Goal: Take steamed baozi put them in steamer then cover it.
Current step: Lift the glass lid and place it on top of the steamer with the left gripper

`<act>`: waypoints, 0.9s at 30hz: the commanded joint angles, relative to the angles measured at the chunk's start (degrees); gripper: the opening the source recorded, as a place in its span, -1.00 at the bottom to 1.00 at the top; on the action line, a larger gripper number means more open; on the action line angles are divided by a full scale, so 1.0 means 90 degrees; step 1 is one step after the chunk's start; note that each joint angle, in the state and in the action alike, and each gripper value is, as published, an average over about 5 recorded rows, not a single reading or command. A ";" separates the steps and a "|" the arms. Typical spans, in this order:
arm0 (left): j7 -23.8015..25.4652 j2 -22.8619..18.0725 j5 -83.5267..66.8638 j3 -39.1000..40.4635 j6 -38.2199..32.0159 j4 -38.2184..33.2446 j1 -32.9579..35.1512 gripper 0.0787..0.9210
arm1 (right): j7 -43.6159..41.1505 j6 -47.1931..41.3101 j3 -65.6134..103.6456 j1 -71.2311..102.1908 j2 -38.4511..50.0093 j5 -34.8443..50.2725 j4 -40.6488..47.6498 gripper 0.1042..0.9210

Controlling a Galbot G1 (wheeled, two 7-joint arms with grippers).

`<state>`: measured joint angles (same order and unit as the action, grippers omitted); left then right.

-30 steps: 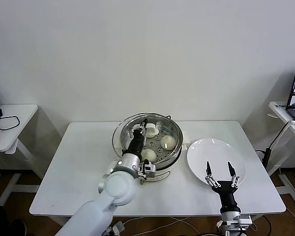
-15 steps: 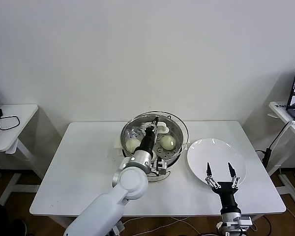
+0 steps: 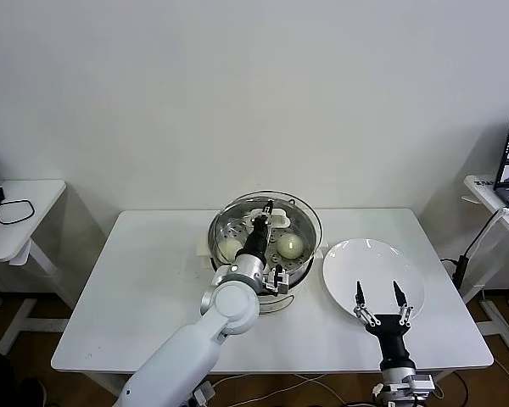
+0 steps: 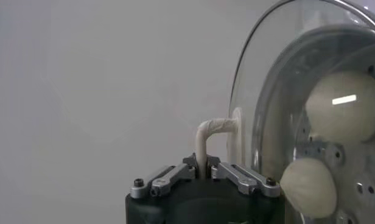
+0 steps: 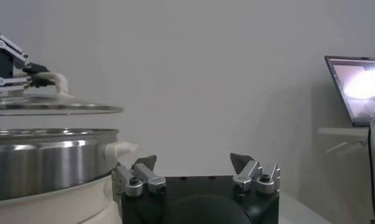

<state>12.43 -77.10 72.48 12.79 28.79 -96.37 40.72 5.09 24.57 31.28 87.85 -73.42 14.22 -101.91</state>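
Since a second ago the glass lid point(image 3: 265, 222) has swung from the left edge to sit centred just above the steamer point(image 3: 299, 259), carried by the left gripper point(image 4: 204, 172), clamped tight on its white handle point(image 4: 213, 131). Buns point(image 3: 290, 245) lie inside. The right gripper point(image 3: 380, 299) hangs wide open and empty over the plate point(image 3: 382, 254) on the worktop point(image 3: 144, 280)

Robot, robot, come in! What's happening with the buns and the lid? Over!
Left gripper shut on lid handle, glass lid just above steamer. Baozi inside. Right gripper open over plate. Nothing blocking.
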 commanded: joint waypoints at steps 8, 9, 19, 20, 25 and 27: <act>-0.0088 -0.0028 0.0043 -0.0085 0.0002 0.0326 0.0001 -0.74 | -0.0008 0.0008 -0.0029 -0.0034 0.0003 -0.0043 0.0023 0.76; -0.0096 -0.0029 0.0045 -0.0091 0.0007 0.0322 0.0005 -0.74 | -0.0009 0.0009 -0.0034 -0.0037 0.0000 -0.0047 0.0025 0.76; -0.0142 -0.0042 0.0108 -0.0145 0.0018 0.0303 0.0075 -0.74 | -0.0018 0.0008 -0.0046 -0.0057 0.0006 -0.0061 0.0023 0.76; -0.0145 -0.0044 0.0114 -0.0145 0.0020 0.0302 0.0086 -0.74 | -0.0018 0.0007 -0.0048 -0.0059 0.0006 -0.0064 0.0022 0.76; -0.0159 -0.0057 0.0141 -0.0165 0.0019 0.0283 0.0145 -0.74 | -0.0021 0.0002 -0.0056 -0.0072 0.0006 -0.0074 0.0019 0.76; -0.0162 -0.0051 0.0140 -0.0166 0.0019 0.0266 0.0163 -0.74 | -0.0022 0.0003 -0.0057 -0.0078 0.0009 -0.0078 0.0032 0.76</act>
<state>11.08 -77.60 73.48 11.39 28.92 -93.93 41.96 4.91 24.64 30.79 87.24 -73.37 13.56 -101.70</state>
